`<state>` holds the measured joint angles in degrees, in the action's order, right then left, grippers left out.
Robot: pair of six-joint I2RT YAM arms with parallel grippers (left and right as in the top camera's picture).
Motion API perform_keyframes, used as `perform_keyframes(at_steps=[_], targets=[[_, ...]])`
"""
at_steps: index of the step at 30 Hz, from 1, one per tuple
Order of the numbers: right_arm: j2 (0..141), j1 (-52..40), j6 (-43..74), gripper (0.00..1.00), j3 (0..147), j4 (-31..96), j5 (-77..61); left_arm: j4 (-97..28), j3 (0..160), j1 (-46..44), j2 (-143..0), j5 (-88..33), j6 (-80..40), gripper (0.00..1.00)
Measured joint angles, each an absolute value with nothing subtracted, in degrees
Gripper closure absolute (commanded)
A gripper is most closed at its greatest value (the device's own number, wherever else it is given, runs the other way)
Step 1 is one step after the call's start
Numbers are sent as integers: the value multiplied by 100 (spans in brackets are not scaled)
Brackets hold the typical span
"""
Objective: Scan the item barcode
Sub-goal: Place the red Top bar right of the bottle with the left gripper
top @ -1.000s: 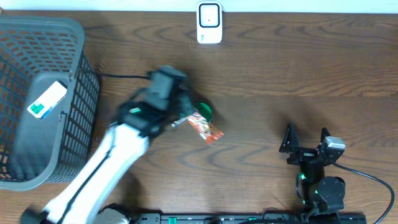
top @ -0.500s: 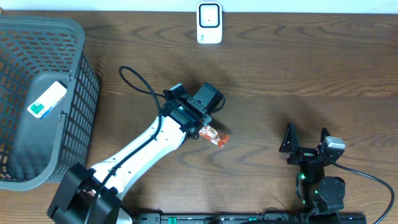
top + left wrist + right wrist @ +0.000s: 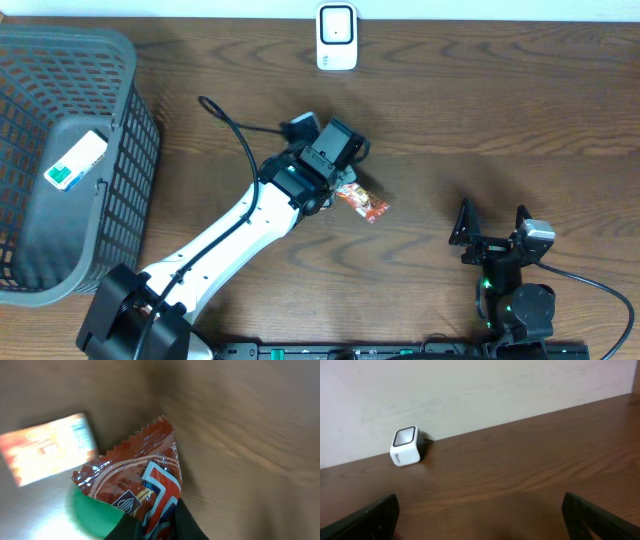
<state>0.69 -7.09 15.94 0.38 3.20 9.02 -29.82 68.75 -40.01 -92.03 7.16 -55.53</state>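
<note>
Packet (image 3: pixel 364 203): red-orange snack packet with a serrated edge, clamped at one end by the left fingers (image 3: pixel 343 188). It sits near the middle of the table (image 3: pixel 480 120), below and slightly right of the scanner (image 3: pixel 337 37) and well apart from it. In the overhead view it lies tilted, its free end pointing down and to the right. Whether it touches the wood cannot be told.

In the left wrist view the packet (image 3: pixel 140 480) fills the centre, and the left fingers (image 3: pixel 187 522) pinch its lower end. No barcode can be made out; the view is blurred.

Scanner: small white unit at the far edge of the table, also seen in the right wrist view (image 3: pixel 406 446).

Basket (image 3: pixel 135 170): grey mesh, far left of the table. It holds one white box (image 3: pixel 76 160) with green print, lying on the basket floor.

Right fingers (image 3: pixel 465 222): spread wide, holding nothing, at the near right of the table. The right wrist view shows both tips (image 3: pixel 370 517) far apart over bare wood.
</note>
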Motion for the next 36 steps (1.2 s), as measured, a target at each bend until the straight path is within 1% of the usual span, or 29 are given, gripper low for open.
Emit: perform_keyframes(at_steps=[4,8,10,13,14,16,19,20,22,23,24,26,27,29,32,33,34,36], targets=[[69,-709,1594,1,38,320,902,-2707,6895,-4003,-9203,336,-4639,91],[69,-709,1594,1,38,318,902,-2563,6895,-4003,-9247,217,-3771,91],[69,-709,1594,1,38,318,899,-2346,6899,-4023,-9384,185,-3457,89],[69,-709,1594,1,38,320,899,-1846,6928,-4150,-9880,73,-3076,86],[69,-709,1592,1,38,318,902,-1675,6928,-4274,-10171,-8,-2952,86],[69,-709,1594,1,38,318,902,-1581,6928,-4410,-10414,-49,-2856,89],[69,-709,1592,1,38,320,902,-1522,6928,-4552,-10809,-80,-2838,88],[69,-709,1592,1,38,320,902,-1518,6928,-4571,-10947,-84,-2849,79],[69,-709,1592,1,38,320,902,-1518,6928,-4576,-11144,-99,-2858,57],[69,-709,1594,1,38,320,902,-1518,6928,-4576,-11163,-117,-2899,44],[69,-711,1594,1,38,320,902,-1516,6928,-4569,-11150,-117,-2867,38],[69,-709,1592,1,38,318,902,-1669,6971,-4565,-11032,-123,-2762,28],[69,-709,1592,1,38,320,902,-1745,7011,-4565,-10932,-119,-2683,25],[69,-709,1592,1,38,318,902,-2300,7354,-4563,-10569,-126,-2410,23],[69,-709,1592,1,38,320,899,-3170,8418,-4543,-9513,36,-1787,23],[69,-709,1594,1,38,320,902,-3492,8943,-4504,-8943,329,-1614,22],[69,-709,1592,1,38,318,902,-3723,9295,-4438,-8475,646,-1509,17],[69,-709,1594,1,38,320,902,-4309,9708,-4115,-7673,1288,-1398,16]])
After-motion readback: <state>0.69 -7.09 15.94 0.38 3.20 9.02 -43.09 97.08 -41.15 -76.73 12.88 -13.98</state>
